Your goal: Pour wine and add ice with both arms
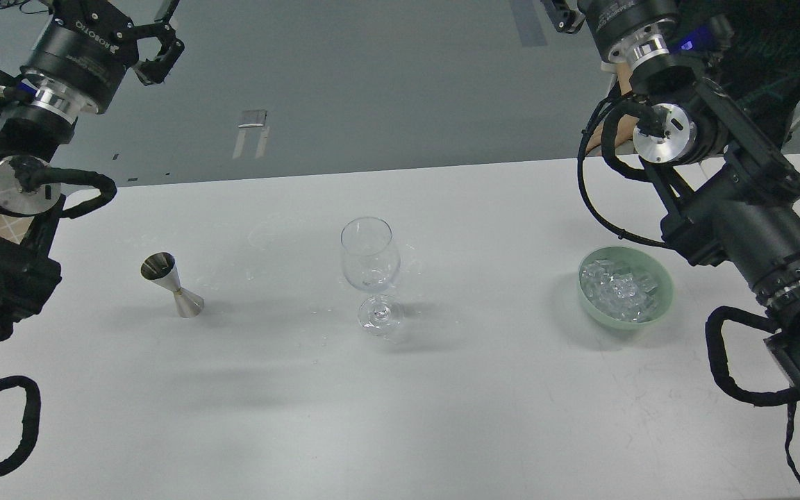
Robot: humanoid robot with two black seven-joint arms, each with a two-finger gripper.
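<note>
From the head view, your left gripper [157, 52] hangs high at the far left with its fingers spread and empty, and the steel jigger [172, 285] that presumably holds the wine stands well below and slightly to its right on the white table [400, 417], standing upright on its end. Your right gripper [563, 14] is cut off at the top edge, so you cannot tell its state; the ice [619, 288] sits in the green bowl [660, 305] below it. The wine glass [370, 264] stands between them, so the left arm is nearer the jigger, the right nearer the ice.
</note>
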